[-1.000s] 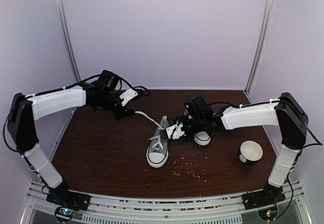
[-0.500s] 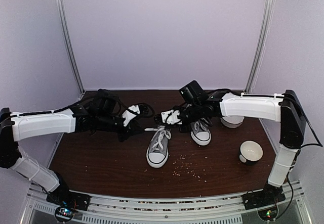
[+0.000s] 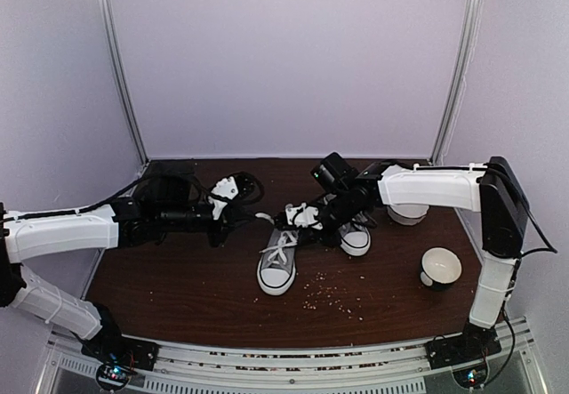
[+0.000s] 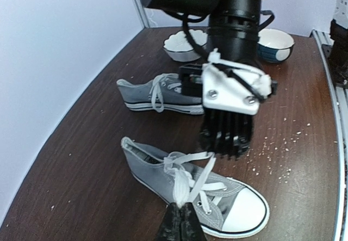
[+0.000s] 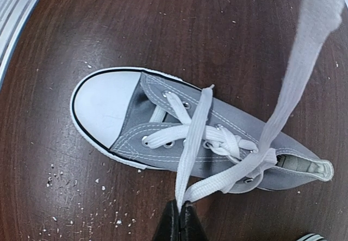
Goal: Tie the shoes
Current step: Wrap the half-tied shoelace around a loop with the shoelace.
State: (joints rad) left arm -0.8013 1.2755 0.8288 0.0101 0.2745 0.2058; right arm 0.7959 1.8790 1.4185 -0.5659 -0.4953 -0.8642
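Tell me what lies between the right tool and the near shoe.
Only white lace: in the right wrist view, the shut right tool pinches strands that run straight to the shoe. Nothing else sits between them.

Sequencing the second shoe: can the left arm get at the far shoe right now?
Probably not: the left gripper is shut on the lace of the near shoe, and the right gripper hangs between it and the far shoe.
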